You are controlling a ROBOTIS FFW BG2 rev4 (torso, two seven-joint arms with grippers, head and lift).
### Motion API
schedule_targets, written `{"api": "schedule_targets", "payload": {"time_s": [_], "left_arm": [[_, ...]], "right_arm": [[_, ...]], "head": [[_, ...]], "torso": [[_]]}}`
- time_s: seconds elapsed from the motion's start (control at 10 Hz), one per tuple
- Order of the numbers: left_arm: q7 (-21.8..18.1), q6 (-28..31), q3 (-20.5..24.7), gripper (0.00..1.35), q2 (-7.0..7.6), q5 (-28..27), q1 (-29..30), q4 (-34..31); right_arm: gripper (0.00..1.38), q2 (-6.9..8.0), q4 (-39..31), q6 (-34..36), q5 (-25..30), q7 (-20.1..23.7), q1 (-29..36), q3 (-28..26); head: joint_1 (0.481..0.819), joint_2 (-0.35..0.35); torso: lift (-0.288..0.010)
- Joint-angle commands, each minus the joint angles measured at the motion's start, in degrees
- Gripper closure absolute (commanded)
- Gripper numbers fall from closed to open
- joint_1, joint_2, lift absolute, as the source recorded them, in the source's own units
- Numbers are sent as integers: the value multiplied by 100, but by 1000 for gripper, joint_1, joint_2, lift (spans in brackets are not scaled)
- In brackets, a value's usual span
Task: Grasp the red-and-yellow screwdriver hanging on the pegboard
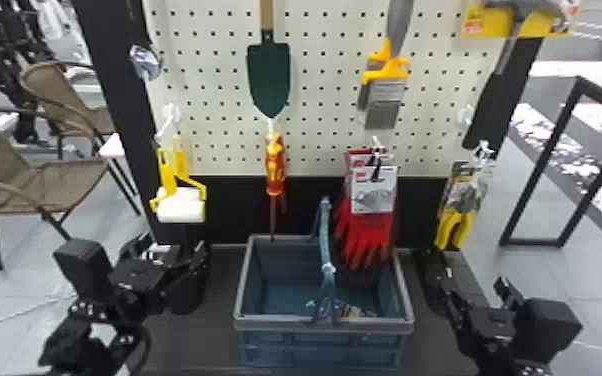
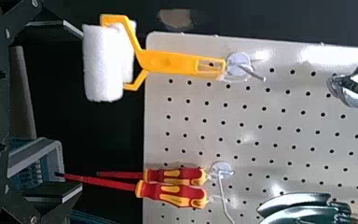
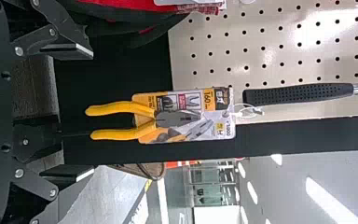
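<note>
The left jaws stand wide apart, clamped on nothing, low over the dark tabletop (image 1: pixel 205 335) at the end of the left arm (image 1: pixel 115 295). The red-and-yellow screwdriver (image 1: pixel 275 165) hangs up and to the right of them, well apart, on a hook of the white pegboard (image 1: pixel 325 125), handle up and thin shaft pointing down toward the far rim of the grey-blue basket (image 1: pixel 322 324). In the left wrist view 2 such handles lie close together under 1 hook, ahead of the open fingers (image 2: pixel 58 193) and off to 1 side. Straight above the left jaws hangs a yellow paint roller (image 1: pixel 180 205) with a white sleeve. The basket sits between the 2 sets of jaws. The right jaws, at the end of the right arm (image 1: pixel 515 330), are also apart and hold nothing; they sit low beside the basket's right wall, with the yellow-handled pliers (image 1: pixel 457 215) on their card hanging just above and ahead of them. Red gloves (image 1: pixel 362 235) hang up and to the left of the right jaws, over the basket's back corner.
</note>
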Motion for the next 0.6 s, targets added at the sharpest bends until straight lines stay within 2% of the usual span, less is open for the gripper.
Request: {"api": "schedule_targets", "payload": {"time_s": [0.0,0.3,0.5], "left_arm": [[-205,162,65,163,66,60,-279,109],[-829,637,215,162,84,183,-833,355],[-1322,962,197,162,163,227,-1281,566]], "right_arm": [[398,0,-7,0,-1,0,0,6],[398,0,-24,0,-10,9,9,15],[398,0,-33,0,-10,9,0,23]], "head": [[549,0],[549,0],[549,0]], "torso": [[-100],[-100],[-100]]}}
